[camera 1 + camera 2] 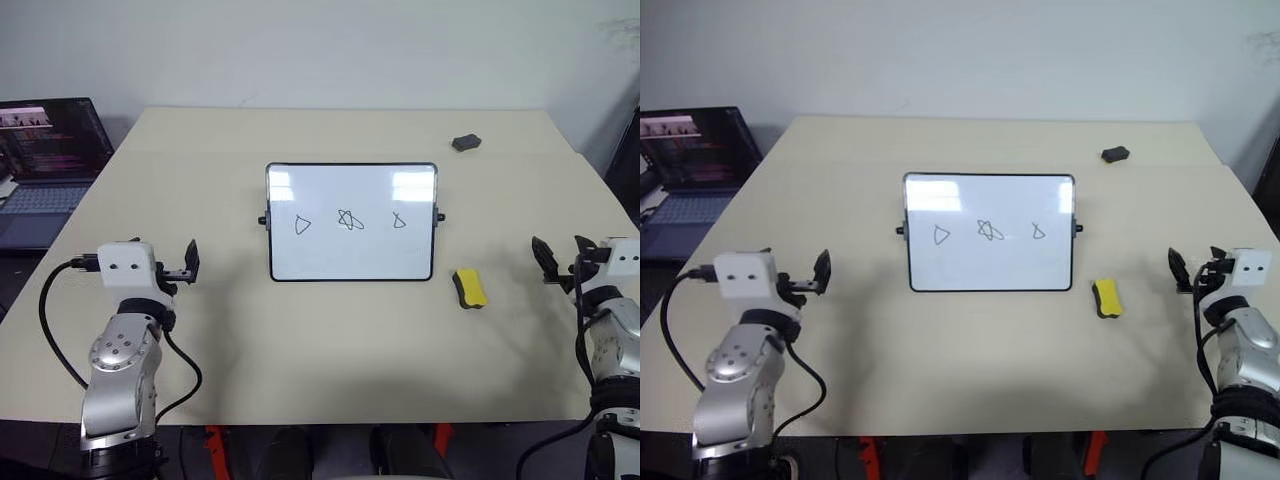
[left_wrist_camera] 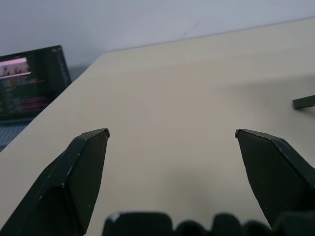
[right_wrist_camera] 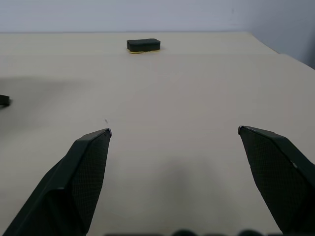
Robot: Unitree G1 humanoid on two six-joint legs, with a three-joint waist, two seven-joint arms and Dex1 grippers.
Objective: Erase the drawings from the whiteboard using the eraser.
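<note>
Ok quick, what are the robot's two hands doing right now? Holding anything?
Left gripper: open, holding nothing.
Right gripper: open, holding nothing; the eraser lies on the table.

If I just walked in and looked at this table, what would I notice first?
Probably the whiteboard in the middle of the tan table, with three little black drawings in a row across it. Next, the bright yellow eraser lying just off its near right corner, and the two open grippers, left and right, at either side.

Silver jointed arms, white wrist boxes, black cables, black two-fingered left pincer (image 1: 190, 262)
</note>
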